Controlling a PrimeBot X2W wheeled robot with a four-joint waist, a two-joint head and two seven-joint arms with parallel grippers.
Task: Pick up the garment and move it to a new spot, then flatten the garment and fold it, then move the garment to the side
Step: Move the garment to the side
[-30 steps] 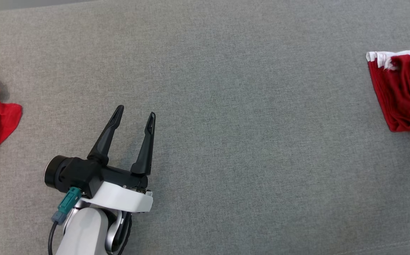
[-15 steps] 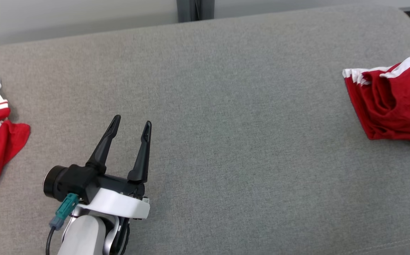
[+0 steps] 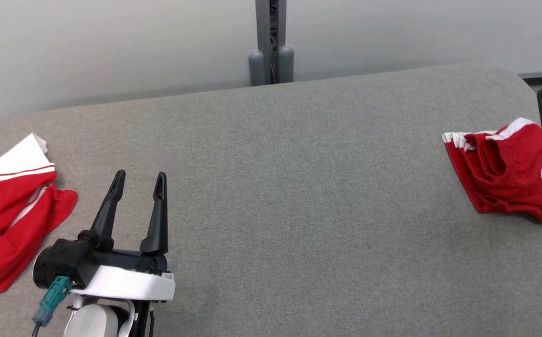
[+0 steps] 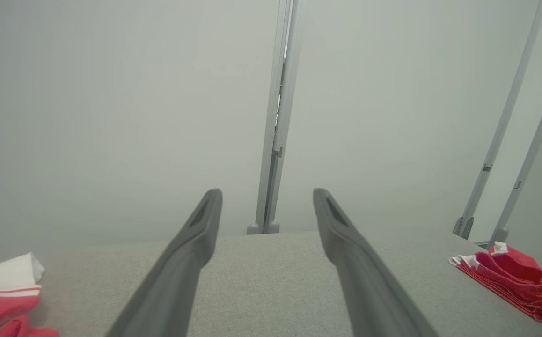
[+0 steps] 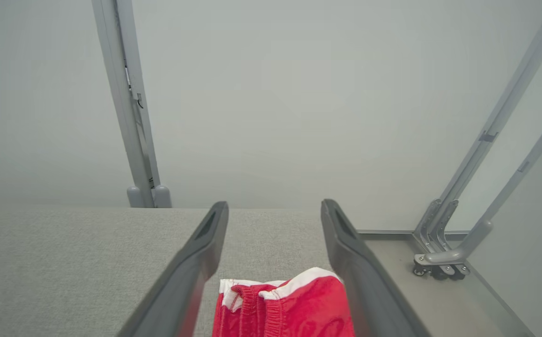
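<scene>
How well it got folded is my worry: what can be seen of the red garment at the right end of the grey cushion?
The red garment is a compact, loosely folded bundle of soft red cloth with white trim and a gathered ribbed band at its far edge. Its layers are rumpled, not flat. It lies on the grey cushion near its right end. The open right gripper hangs over its right part; it is not touching it.
</scene>
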